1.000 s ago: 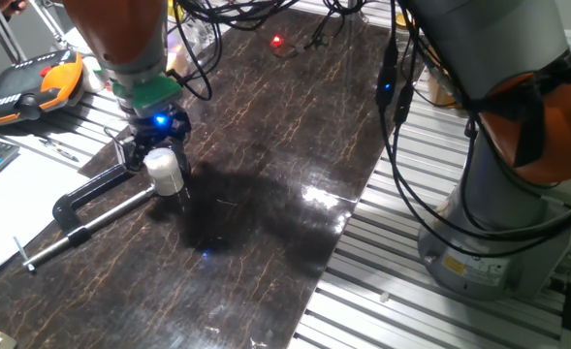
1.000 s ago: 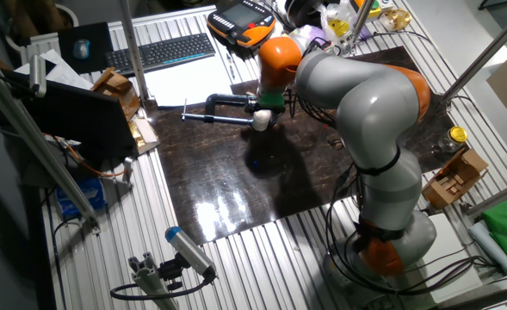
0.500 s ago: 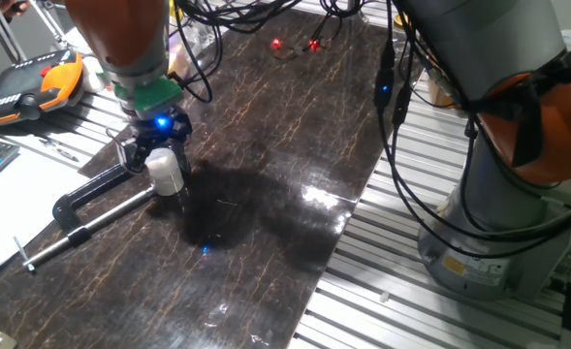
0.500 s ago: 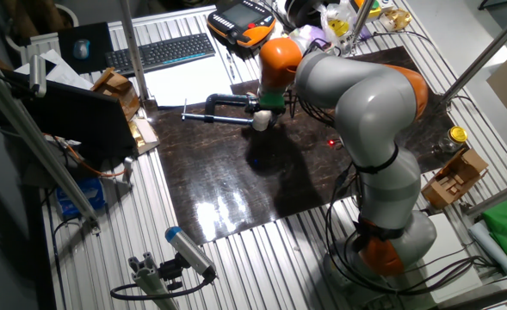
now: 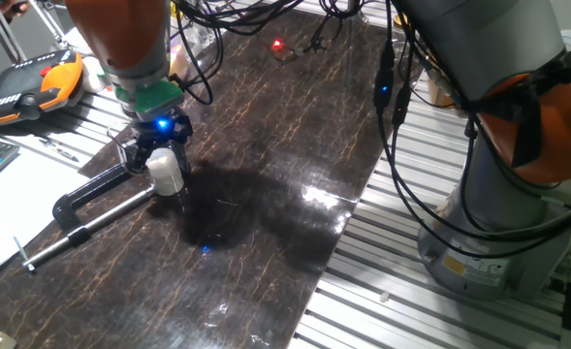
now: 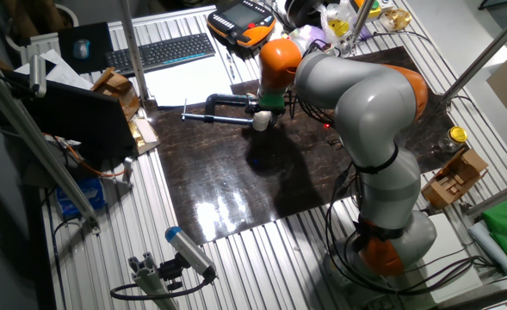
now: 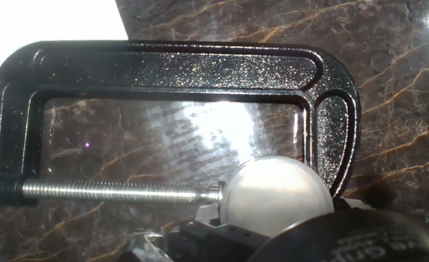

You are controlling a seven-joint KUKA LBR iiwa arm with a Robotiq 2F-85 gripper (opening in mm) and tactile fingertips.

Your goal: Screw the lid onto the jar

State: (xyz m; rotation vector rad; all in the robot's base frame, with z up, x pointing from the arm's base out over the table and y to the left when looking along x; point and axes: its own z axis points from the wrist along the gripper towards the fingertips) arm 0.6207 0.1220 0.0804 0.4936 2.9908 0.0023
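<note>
Gripper (image 5: 162, 158) poised directly over whitish jar (image 5: 166, 173), fingers flanking it; clamped or merely straddling cannot be told. Jar held between C-clamp (image 7: 170, 80) screw tip at 9 o'clock and clamp jaw at 3 o'clock. Lid (image 7: 274, 195) seen atop jar. Dark marbled table (image 5: 266, 165).

Surface: we see a dark marble-patterned mat (image 5: 266, 145) laid over a slotted aluminium table (image 5: 382, 281)
On the mat: we find a black C-clamp (image 7: 163, 62) lying flat, with the whitish jar (image 5: 166, 173) standing inside its frame, its screw tip touching the jar
Beside the mat: we make out a keyboard (image 6: 158, 52) and white paper (image 6: 184, 82)
</note>
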